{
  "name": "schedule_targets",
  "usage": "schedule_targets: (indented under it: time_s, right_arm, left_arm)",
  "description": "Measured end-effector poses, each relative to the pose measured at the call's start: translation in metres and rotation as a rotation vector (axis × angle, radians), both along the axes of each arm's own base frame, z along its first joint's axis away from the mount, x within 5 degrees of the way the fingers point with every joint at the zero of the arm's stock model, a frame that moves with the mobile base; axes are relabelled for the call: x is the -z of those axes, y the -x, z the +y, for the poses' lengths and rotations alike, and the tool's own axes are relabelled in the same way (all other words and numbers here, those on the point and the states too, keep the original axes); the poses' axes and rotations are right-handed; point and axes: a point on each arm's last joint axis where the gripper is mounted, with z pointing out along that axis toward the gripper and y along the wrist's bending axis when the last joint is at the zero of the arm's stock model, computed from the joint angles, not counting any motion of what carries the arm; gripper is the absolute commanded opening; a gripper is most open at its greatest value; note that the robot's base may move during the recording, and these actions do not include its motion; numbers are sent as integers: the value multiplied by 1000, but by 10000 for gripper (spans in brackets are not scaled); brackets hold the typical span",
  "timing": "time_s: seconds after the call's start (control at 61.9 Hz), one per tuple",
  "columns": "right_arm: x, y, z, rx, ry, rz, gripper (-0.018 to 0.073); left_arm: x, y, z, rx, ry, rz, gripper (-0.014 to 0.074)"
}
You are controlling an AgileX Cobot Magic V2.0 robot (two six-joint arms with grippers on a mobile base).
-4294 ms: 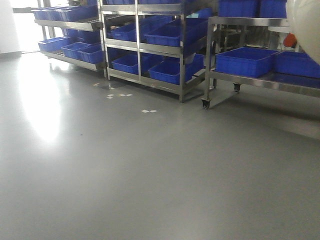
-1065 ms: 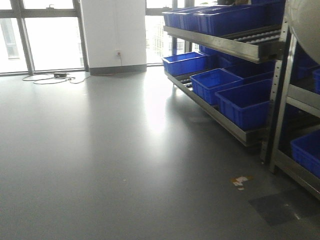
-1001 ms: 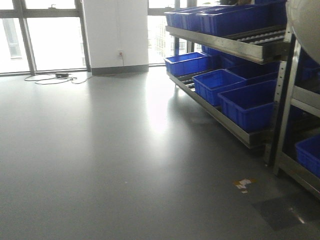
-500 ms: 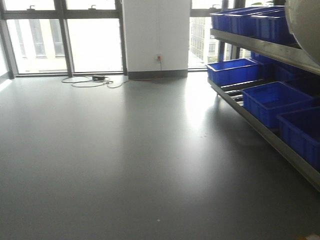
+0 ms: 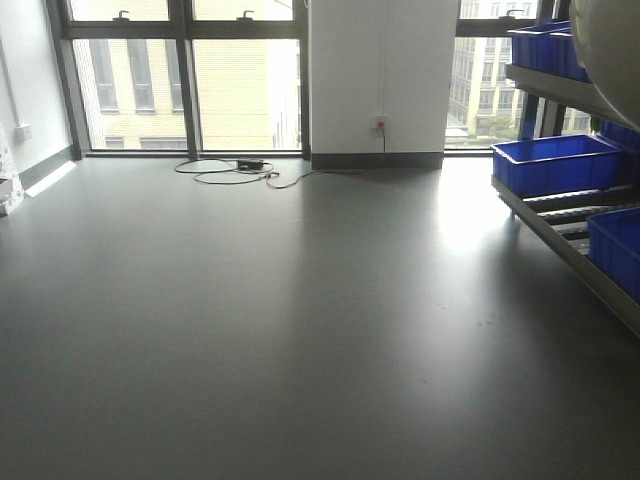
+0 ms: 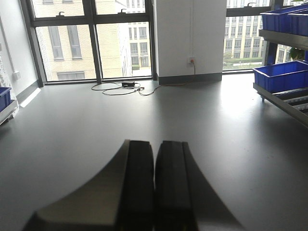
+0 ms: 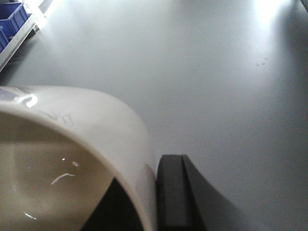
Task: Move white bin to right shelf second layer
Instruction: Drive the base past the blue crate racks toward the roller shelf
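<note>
Windows (image 5: 190, 95) now fill the front view and the roller rack (image 5: 575, 215) has slid to its right edge; the white bin (image 7: 72, 144) hangs clear of the floor (image 5: 300, 330), right gripper (image 7: 144, 202) clamped on its wall, left gripper (image 6: 154, 183) together, empty; shelving remains undone

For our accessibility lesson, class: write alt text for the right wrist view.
A cream-white bin fills the lower left, its rim pinched in the right arm's dark jaws. Grey floor stretches beyond, with blue crates top left.
</note>
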Motion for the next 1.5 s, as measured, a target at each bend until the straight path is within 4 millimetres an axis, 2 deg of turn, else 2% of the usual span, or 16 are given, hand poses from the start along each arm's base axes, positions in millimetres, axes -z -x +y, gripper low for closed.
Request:
schedule_targets:
  time_s: [1.501]
  right_arm:
    - [0, 0, 0, 0, 0, 0, 49]
  left_arm:
    - [0, 0, 0, 0, 0, 0, 85]
